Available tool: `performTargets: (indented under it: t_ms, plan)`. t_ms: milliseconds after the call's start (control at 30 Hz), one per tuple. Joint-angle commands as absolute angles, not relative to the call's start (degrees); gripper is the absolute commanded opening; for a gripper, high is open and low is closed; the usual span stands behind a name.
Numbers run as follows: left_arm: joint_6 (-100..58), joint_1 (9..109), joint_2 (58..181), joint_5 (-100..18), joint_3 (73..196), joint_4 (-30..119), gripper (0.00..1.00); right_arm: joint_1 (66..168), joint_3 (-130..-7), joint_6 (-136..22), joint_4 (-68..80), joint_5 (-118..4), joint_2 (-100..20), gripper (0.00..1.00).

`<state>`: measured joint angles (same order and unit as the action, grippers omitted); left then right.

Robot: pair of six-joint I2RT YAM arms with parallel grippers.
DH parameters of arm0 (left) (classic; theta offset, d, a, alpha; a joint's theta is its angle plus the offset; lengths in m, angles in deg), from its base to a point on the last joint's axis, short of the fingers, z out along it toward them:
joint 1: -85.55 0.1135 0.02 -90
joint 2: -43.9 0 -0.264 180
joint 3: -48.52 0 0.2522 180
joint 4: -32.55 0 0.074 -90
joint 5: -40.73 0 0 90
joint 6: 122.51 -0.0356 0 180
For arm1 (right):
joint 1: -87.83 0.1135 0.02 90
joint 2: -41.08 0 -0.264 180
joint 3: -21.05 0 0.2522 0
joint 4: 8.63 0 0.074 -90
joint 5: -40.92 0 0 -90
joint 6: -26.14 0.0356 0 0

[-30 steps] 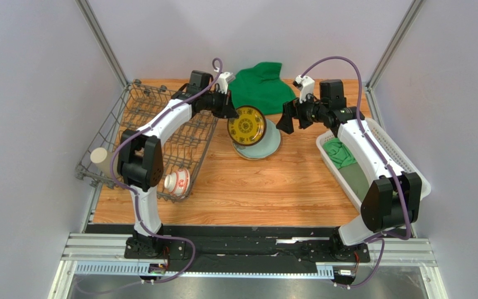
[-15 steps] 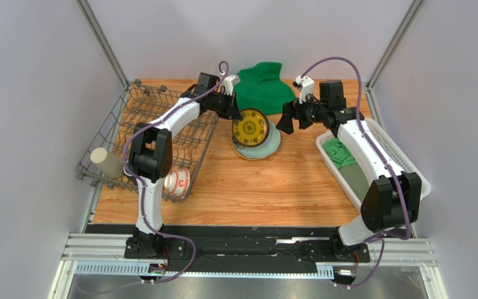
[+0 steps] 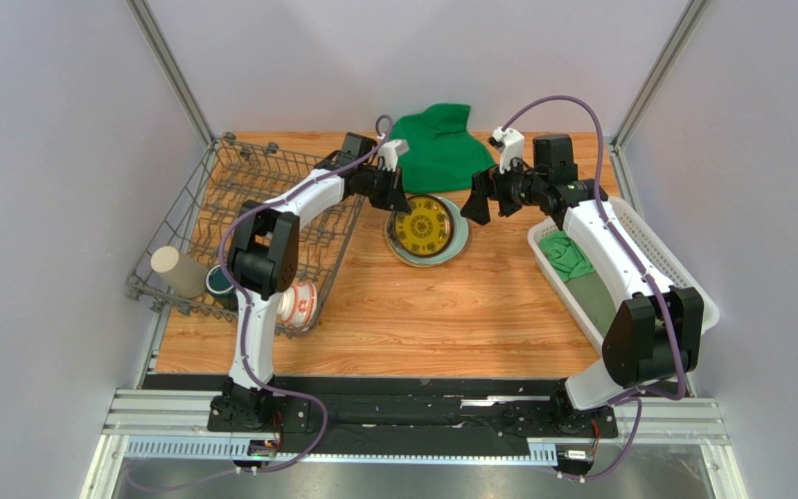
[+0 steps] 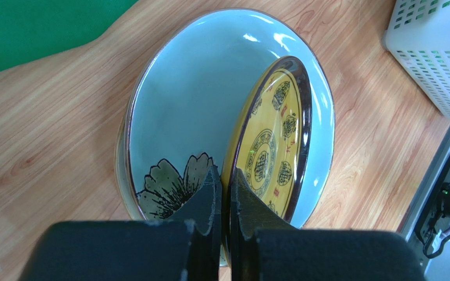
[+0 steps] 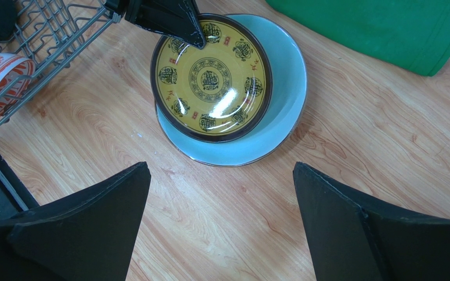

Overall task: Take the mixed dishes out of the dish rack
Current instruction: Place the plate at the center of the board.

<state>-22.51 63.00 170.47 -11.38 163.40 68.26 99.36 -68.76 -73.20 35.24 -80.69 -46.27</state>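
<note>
The left tool (image 4: 226, 193) is clenched on the back-left rim of the small yellow-and-dark patterned plate (image 4: 268, 146). The two fingers pinch the dark border from either side. In the left wrist view the plate stands at a slant, its far rim down inside the pale green plate (image 4: 192, 99). The pale green plate lies flat on the bench (image 3: 424, 312), toward the back and near the middle. A crescent of its surface shows free on the side toward the right arm.

The right tool (image 5: 220, 175) is released, its jaws spread wide. It hangs over bare wood just beside the pale green plate's rim and touches nothing.

Edges crowd the plates on three sides. The green cloth (image 3: 440, 146) lies just behind, with a strip of wood between it and the pale rim. The dish rack (image 3: 216, 198) runs along the left side of the bench, its right wall near the plates but apart from them. The white lattice basket (image 3: 674, 281) sits along the right edge, farther off.

The open room is the front half of the bench, between rack and basket.

In the rack, the red-and-white bowl (image 3: 297, 301) lies on its side at the near right corner. The beige handleless cup (image 3: 169, 266) lies against the near left wall. The dark teal mug (image 3: 219, 279) sits between them, partly hidden by the left arm.
</note>
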Motion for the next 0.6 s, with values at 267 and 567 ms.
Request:
performTargets:
  t_ms: [267,567]
  plan:
    - [-22.05,62.69,171.61,-10.33,166.51,66.70,0.16,98.81,-68.91,-73.97,34.05,-82.47,-45.93,0.97]
    - [-23.19,62.69,172.93,-10.77,168.19,68.37,0.32,98.72,-69.00,-73.88,34.31,-82.83,-46.46,0.97]
